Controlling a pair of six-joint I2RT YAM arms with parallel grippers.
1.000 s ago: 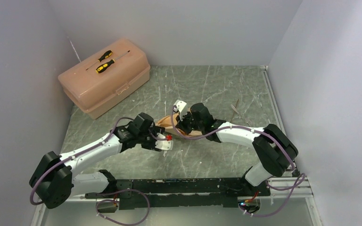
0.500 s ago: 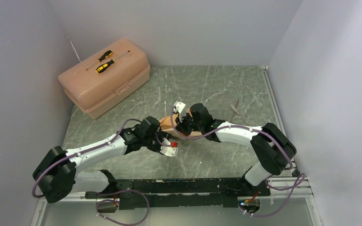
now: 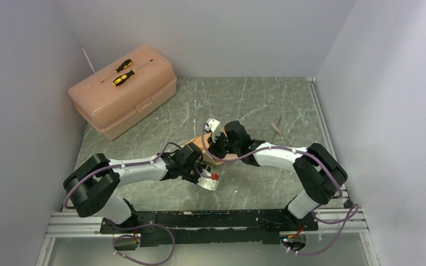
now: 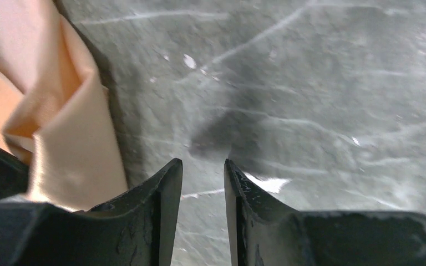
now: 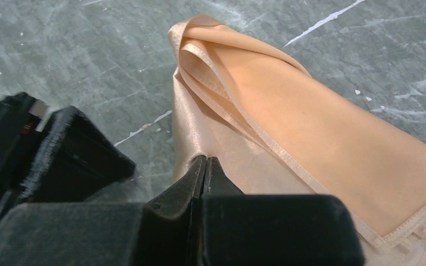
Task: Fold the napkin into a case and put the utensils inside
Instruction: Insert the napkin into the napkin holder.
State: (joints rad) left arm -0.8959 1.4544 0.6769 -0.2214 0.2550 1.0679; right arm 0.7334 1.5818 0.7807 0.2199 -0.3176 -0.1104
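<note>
**Left arm slid in along the napkin, tool ended up on bare desk**

Quick update on what changed. Over the last second the left arm swung in toward the napkin (image 5: pixel 310 127) and along its near side, and the left tool (image 4: pixel 202 163) narrowed a good bit on the way. In the wrist view its fingers stood a small gap apart with nothing between them, hanging over bare desk (image 3: pixel 244 100) just beside the napkin's folded edge. So it was released and empty, not gripping cloth.

The right tool (image 5: pixel 205 160) hadn't budged. It was clenched with its tips right on the satin at the napkin's near part. I couldn't tell if it had a layer pinched or was just pinning it down.

My read is that the fold was still in progress. The napkin was a loose, layered wedge, not a tidy case with a pocket, and the left tool looked to be lining up for another grab at that edge.

The utensils (image 3: pixel 278 128) lay untouched, well apart from the napkin on its far right. Far left of the napkin sat the pink toolbox (image 3: pixel 123 100) with two screwdrivers (image 3: pixel 123 72) on its lid.

The desk was green-grey marbled stone, and plain pale walls (image 3: pixel 211 33) boxed it in on three sides.
</note>
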